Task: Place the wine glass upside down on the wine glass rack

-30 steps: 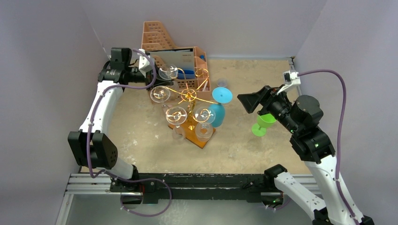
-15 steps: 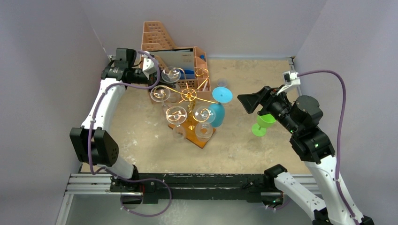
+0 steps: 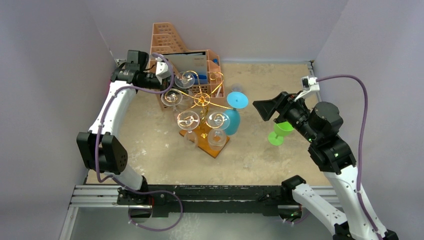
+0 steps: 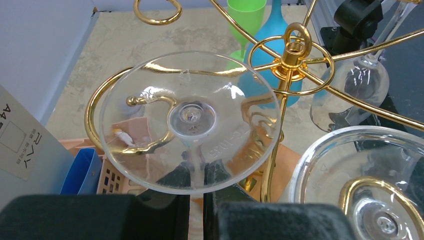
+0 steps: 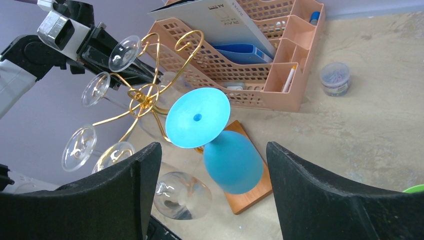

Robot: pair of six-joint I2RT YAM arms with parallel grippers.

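Note:
My left gripper point(image 4: 196, 175) is shut on the stem of a clear wine glass point(image 4: 190, 120), held upside down with its foot on top. The glass is at the back-left scroll arm of the gold wire rack point(image 4: 292, 50). The curl shows through the foot, beside the stem. In the top view the glass point(image 3: 186, 78) is beside the rack's post point(image 3: 201, 98), with the left gripper point(image 3: 167, 80) left of it. My right gripper point(image 3: 265, 109) is open and empty, right of the rack. The top view shows it above bare table.
Three clear glasses point(image 3: 188, 121) and a blue glass point(image 3: 232, 112) hang upside down on the rack. A green glass point(image 3: 280, 132) stands upright under the right arm. The peach organizer point(image 3: 175, 45) is right behind the rack. A small clear jar point(image 3: 236, 88) sits behind the blue glass.
My left gripper has moved slightly right and down with the clear glass, still at the rack's back-left scroll arm. The right arm has not moved.

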